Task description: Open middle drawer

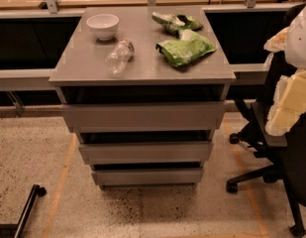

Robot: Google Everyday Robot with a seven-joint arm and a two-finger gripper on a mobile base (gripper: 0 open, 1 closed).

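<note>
A grey three-drawer cabinet (pixel 142 73) stands in the middle of the camera view. The middle drawer (pixel 145 151) is a plain flat grey front without a handle, between the taller top drawer front (pixel 142 115) and the smallest bottom drawer front (pixel 147 176). All three fronts look pushed in, with dark gaps above them. My gripper (pixel 290 103) shows as a pale cream-white shape with the arm at the right edge. It is to the right of the cabinet, above the middle drawer's level, and touches no drawer.
On the cabinet top lie a white bowl (pixel 103 25), a clear plastic bottle (pixel 119 56) on its side and two green snack bags (pixel 184 48). A black office chair (pixel 261 133) stands right of the cabinet. A black wheeled leg (pixel 25 209) is at bottom left.
</note>
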